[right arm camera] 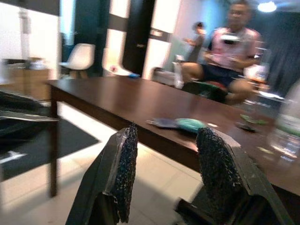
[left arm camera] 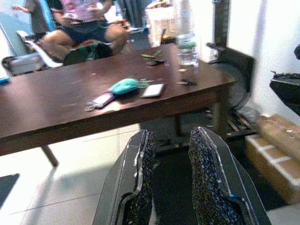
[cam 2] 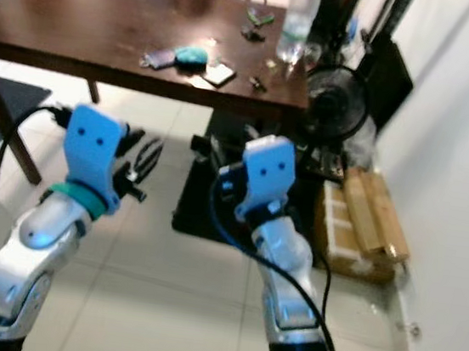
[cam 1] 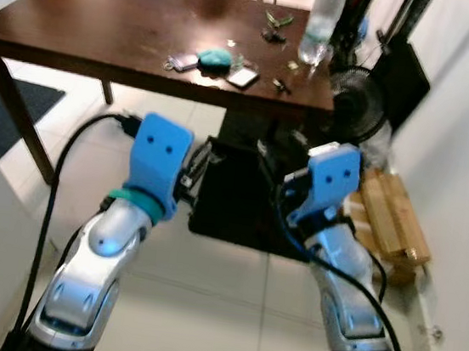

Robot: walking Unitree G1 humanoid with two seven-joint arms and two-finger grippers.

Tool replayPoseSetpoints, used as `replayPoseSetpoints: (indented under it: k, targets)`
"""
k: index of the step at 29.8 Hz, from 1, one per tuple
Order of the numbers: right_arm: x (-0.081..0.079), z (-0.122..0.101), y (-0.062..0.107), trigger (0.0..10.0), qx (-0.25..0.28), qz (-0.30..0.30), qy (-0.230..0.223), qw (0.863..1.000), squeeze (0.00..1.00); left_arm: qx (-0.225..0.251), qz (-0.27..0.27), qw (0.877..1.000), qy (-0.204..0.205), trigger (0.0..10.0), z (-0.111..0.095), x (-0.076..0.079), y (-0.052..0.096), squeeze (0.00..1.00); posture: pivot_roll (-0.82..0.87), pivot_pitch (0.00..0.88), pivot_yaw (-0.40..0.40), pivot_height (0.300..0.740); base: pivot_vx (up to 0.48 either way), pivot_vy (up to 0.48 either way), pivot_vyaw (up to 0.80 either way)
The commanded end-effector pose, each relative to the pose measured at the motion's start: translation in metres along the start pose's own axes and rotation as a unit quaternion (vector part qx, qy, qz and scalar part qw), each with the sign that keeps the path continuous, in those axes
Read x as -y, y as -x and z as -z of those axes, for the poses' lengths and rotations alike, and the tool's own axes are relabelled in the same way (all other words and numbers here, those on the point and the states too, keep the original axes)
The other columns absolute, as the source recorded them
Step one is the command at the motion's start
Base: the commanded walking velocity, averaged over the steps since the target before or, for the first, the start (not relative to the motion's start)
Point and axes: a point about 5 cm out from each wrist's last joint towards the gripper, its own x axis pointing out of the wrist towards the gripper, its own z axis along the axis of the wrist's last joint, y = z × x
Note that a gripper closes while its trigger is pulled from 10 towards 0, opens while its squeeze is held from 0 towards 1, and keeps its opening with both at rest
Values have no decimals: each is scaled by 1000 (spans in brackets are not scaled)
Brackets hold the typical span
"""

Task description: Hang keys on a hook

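Note:
A small dark bunch of keys (cam 1: 281, 84) lies near the front right corner of the brown table (cam 1: 107, 27). A second bunch with a green tag (cam 1: 275, 28) lies farther back. A teal pouch (cam 1: 215, 58), a flat tag with a ring (cam 1: 182, 62) and a white card (cam 1: 243, 77) lie near the front edge. Both arms are held up in front of the table, over the floor. My left gripper (left arm camera: 171, 178) is open with a narrow gap and holds nothing. My right gripper (right arm camera: 164, 173) is open wider and also holds nothing.
A water bottle (cam 1: 324, 19) stands at the table's right end. A black fan (cam 1: 359, 105) and cardboard boxes (cam 1: 392, 216) sit by the white wall (cam 1: 466, 170). A black mat (cam 1: 230, 209) lies under the table. A person (left arm camera: 86, 28) sits behind the table.

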Motion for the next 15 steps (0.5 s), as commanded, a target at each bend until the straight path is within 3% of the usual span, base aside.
replayPoseSetpoints:
  k: [1,15]
  targets:
    - [-2,5,1,10000,-9,-5,-1,1000,0,-9,-1,1000,2,10000,4,0,1,0,-58,65,70,740,469,0,0]
    - [-3,8,2,10000,-12,-5,-3,1000,0,-13,0,1000,1,10000,7,1,1,0,-55,69,70,740,468,0,-36]
